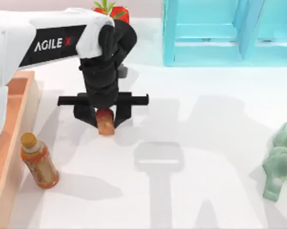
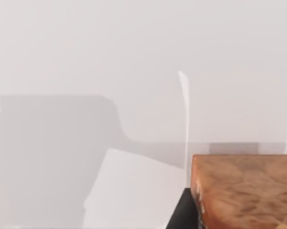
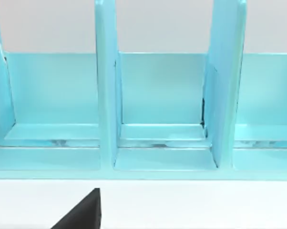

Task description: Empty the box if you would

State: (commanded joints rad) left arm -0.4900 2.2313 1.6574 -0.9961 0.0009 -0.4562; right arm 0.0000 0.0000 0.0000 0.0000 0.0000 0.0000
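The box, a light orange-tan wooden tray with thick pale rims, lies along the table's left edge, partly under my left arm. My left gripper hangs over the white table to the right of the box, shut on a brown, textured block-shaped item. The left wrist view shows that item close up, with one black finger against its side. An orange-tea bottle with a yellow cap rests on the table against the box's outer rim. A black finger of my right gripper shows in the right wrist view.
A turquoise-blue shelf unit stands at the back right, and the right wrist view faces its compartments. A pale green figure lies at the right edge. A red pot with green leaves sits at the back behind my left arm.
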